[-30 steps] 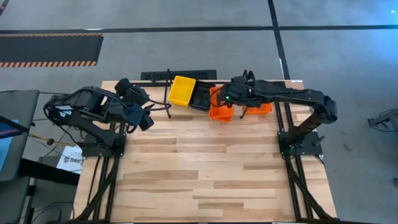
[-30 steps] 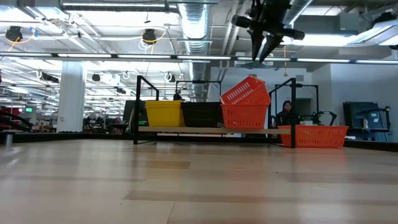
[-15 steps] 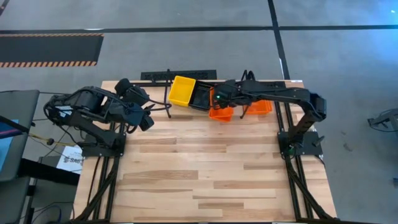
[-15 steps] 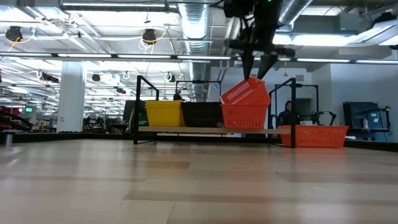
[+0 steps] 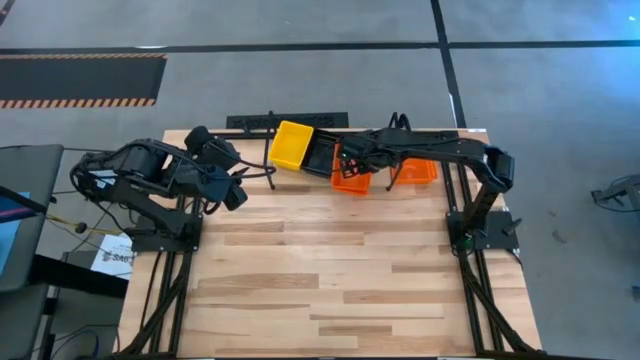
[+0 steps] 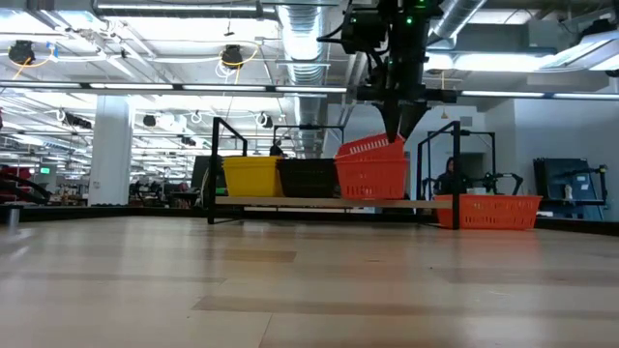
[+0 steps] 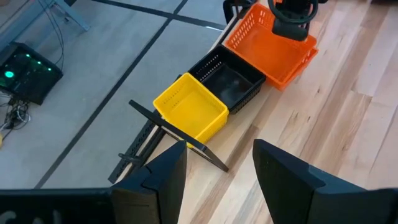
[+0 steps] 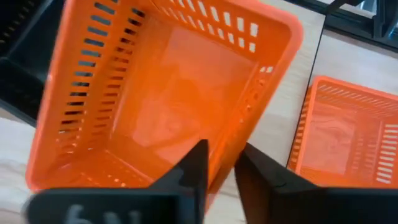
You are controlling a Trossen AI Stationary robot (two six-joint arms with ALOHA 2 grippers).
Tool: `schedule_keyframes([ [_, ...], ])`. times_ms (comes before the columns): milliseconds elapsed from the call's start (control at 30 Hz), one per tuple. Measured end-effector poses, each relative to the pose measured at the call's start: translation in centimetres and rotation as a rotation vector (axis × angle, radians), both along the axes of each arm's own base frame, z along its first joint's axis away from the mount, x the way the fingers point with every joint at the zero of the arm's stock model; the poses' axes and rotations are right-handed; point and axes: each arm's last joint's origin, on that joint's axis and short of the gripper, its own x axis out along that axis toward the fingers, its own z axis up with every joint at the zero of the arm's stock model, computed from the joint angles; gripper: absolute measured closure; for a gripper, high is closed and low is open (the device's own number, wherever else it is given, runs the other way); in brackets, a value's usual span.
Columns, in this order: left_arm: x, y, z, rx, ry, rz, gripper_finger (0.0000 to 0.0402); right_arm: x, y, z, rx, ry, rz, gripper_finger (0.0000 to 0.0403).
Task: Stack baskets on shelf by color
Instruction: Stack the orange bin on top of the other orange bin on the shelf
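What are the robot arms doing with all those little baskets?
The right pincer is straddling the rim of a tilted orange basket that sits crooked on another orange one, on the shelf. A yellow basket and a black basket already sit side by side on the shelf. One more orange basket waits on the table beside the shelf. The left pincer is open, holds nothing and waits near the table's left edge.
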Motion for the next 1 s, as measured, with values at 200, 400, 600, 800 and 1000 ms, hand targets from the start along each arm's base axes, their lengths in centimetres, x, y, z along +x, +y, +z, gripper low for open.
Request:
schedule_keyframes([
  [200,0.0,0.0,0.0,0.0,0.0,0.0,0.0228,-0.4,-0.1,0.4,-0.004,0.013,0.001,0.0382],
  [400,0.0,0.0,0.0,0.0,0.0,0.0,0.0228,-0.7,-0.5,0.3,-0.001,0.047,0.019,0.0379],
  [600,0.0,0.0,0.0,-0.003,-0.003,0.004,0.0228,-1.0,-0.9,0.3,0.002,0.06,0.002,0.0362],
  [800,0.0,0.0,0.0,-0.004,-0.004,0.004,0.0228,-1.2,-1.3,0.3,-0.001,0.067,0.002,0.0381],
  [1000,0.0,0.0,0.0,-0.004,-0.004,0.005,0.0228,-1.4,-1.7,0.3,-0.002,0.077,0.011,0.0334],
])
